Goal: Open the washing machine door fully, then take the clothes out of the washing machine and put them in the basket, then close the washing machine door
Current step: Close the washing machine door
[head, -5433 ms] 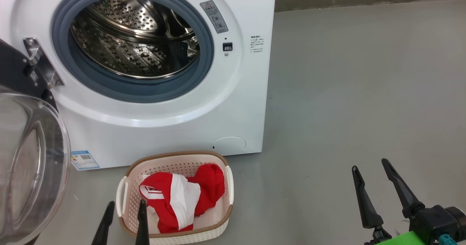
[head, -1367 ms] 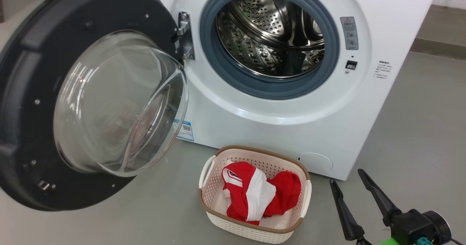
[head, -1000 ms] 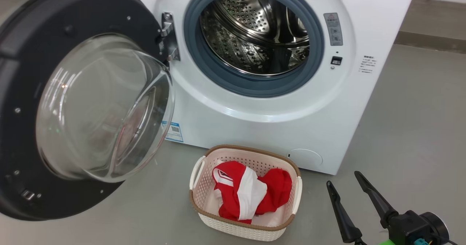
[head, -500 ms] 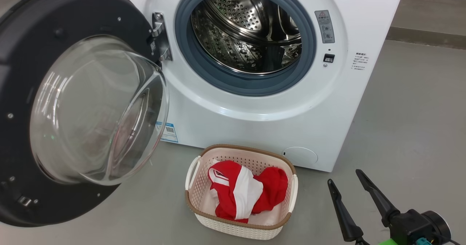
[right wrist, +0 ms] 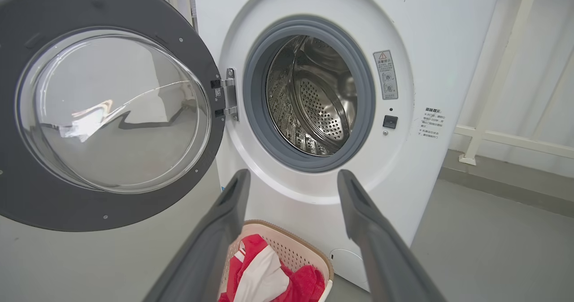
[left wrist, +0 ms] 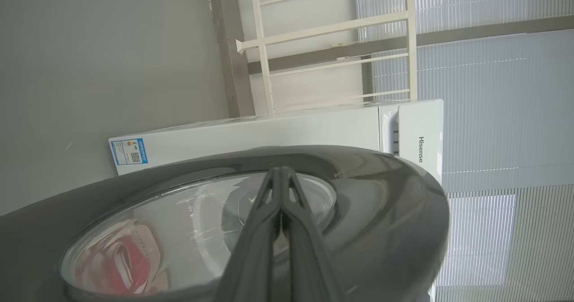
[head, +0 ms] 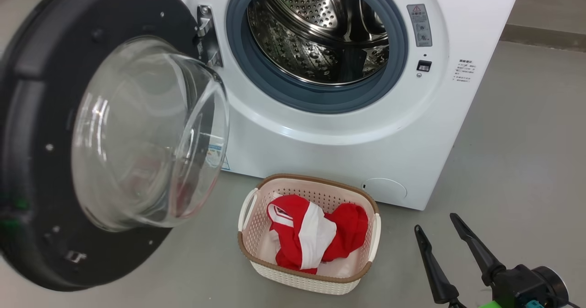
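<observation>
The white washing machine (head: 329, 148) stands with its steel drum (head: 320, 29) bare. The washing machine door (head: 27, 116) hangs open on the left hinge, angled partway out, its glass bowl facing me. My left gripper (left wrist: 280, 169) is shut and empty, its fingers lying against the door's glossy outer face (left wrist: 381, 194). The basket (head: 320, 178) sits on the floor before the machine and holds the red and white clothes (head: 316, 235). My right gripper (head: 435, 223) hovers open and empty to the right of the basket. From the right wrist, that gripper (right wrist: 293, 176) frames the machine (right wrist: 430, 37), door (right wrist: 112, 109), basket (right wrist: 287, 252) and clothes (right wrist: 264, 270).
Grey floor (head: 526, 138) spreads to the right of the machine. A white railing (left wrist: 332, 24) and ribbed wall panels (left wrist: 493, 68) stand behind the machine (left wrist: 269, 136). A railing post (right wrist: 489, 91) rises at its right side.
The door has swung a little toward the machine's opening in the last half second. The head camera has shifted slightly. The right gripper has stayed open in the same place.
</observation>
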You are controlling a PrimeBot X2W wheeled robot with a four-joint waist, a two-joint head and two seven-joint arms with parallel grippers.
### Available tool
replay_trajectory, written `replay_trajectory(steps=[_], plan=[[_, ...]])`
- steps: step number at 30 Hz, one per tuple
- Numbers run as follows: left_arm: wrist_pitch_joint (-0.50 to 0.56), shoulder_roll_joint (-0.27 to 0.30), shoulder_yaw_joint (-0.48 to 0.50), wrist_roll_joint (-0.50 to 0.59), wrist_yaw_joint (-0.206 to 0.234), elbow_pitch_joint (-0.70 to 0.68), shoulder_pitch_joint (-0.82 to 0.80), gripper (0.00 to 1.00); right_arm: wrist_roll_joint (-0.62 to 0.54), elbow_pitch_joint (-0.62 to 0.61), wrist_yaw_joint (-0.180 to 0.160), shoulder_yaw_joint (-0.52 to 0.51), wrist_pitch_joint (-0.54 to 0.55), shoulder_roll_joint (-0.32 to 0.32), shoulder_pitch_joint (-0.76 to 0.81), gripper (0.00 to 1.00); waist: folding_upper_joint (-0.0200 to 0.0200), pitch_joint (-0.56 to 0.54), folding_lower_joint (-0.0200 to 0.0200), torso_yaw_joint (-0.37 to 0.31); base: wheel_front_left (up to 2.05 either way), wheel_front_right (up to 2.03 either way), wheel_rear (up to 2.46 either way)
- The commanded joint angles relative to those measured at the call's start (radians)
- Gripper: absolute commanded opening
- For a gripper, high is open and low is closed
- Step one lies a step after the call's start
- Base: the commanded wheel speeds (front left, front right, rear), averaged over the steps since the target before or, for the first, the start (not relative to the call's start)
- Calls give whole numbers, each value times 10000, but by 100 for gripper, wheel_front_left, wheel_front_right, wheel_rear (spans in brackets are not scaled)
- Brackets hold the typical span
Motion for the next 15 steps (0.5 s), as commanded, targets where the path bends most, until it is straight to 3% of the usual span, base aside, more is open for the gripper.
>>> replay_trajectory(steps=[1,15], plan=[[286,-24,-21,-156,62,-563,231,0,104,-207,63,142,-139,-131,-321,100,-1,35,0,3,0,0,0],[1027,-1635,224,-916,1234,-4587,2041,0,267,-18,63,-10,-399,-131,-402,100,-1,245,0,213,0,0,0]])
